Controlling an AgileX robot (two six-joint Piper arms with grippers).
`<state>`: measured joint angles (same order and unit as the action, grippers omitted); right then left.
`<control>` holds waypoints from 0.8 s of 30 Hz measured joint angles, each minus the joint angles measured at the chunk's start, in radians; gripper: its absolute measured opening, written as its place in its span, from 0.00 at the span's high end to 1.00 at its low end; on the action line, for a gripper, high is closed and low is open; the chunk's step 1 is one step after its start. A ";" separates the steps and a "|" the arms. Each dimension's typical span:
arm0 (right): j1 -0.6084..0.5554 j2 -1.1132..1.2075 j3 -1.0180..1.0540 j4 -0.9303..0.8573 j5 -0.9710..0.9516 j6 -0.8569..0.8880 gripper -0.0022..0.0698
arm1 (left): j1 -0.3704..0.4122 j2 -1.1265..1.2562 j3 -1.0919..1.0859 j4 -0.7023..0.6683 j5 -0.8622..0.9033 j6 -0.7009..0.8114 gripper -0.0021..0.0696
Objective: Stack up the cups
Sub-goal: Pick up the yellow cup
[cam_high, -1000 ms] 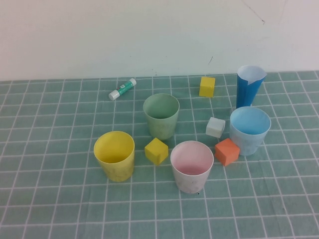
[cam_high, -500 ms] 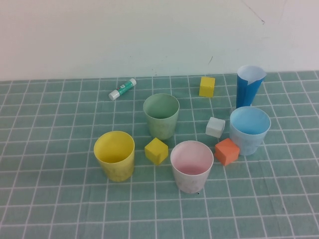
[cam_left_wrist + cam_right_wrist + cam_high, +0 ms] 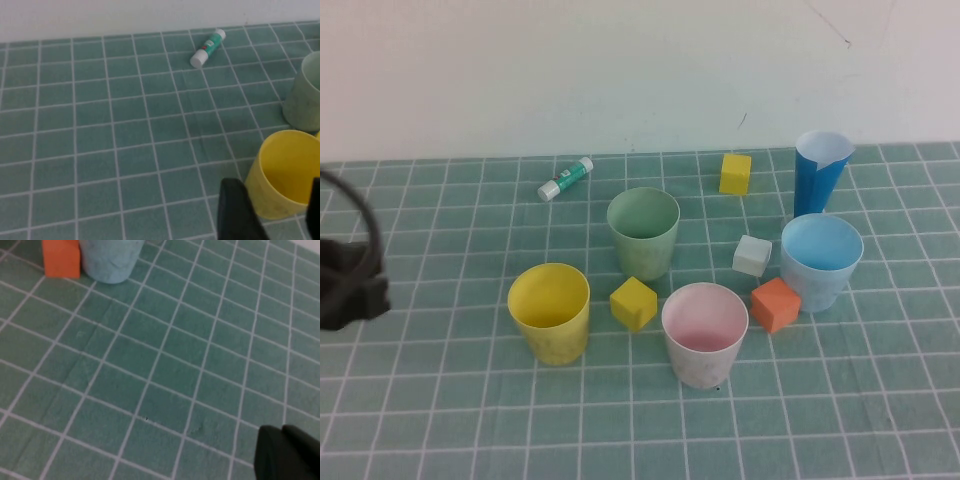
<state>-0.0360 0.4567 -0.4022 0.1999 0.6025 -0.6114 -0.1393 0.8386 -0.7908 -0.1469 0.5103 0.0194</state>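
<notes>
Four cups stand upright and apart on the green checked cloth: pale green (image 3: pixel 643 232), yellow (image 3: pixel 550 312), pale pink (image 3: pixel 705 333) and light blue (image 3: pixel 821 261). My left gripper (image 3: pixel 350 285) shows as a dark shape at the left edge, well left of the yellow cup. In the left wrist view it (image 3: pixel 273 185) is open, its fingers (image 3: pixel 237 210) apart, with the yellow cup (image 3: pixel 285 170) ahead between them and the green cup (image 3: pixel 305 95) beyond. My right gripper (image 3: pixel 282 435) is shut and empty over bare cloth, away from the light blue cup (image 3: pixel 110 260); it is out of the high view.
A glue stick (image 3: pixel 566 178) lies at the back left. Yellow cubes (image 3: pixel 735 173) (image 3: pixel 634 302), a white cube (image 3: pixel 752 255) and an orange cube (image 3: pixel 776 304) sit among the cups. A tall dark-blue paper cone (image 3: pixel 820 172) stands behind the light blue cup.
My left arm has come into the high view at the left edge. The cups and cubes have not moved.
</notes>
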 joint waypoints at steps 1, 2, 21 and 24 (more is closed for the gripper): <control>0.000 0.012 0.000 0.011 0.000 -0.007 0.97 | -0.002 0.039 -0.020 -0.020 0.008 0.006 0.51; 0.000 0.019 0.000 0.019 -0.002 -0.013 0.97 | -0.002 0.077 -0.036 -0.034 0.018 0.018 0.41; 0.000 0.026 0.002 0.038 -0.025 -0.025 0.97 | -0.005 0.686 -0.389 -0.262 0.200 0.395 0.14; 0.000 0.026 0.002 0.038 -0.027 -0.025 0.97 | -0.005 0.739 -0.405 -0.297 0.214 0.439 0.14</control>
<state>-0.0360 0.4823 -0.4005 0.2384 0.5756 -0.6366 -0.1445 1.5775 -1.1954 -0.4439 0.7241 0.4584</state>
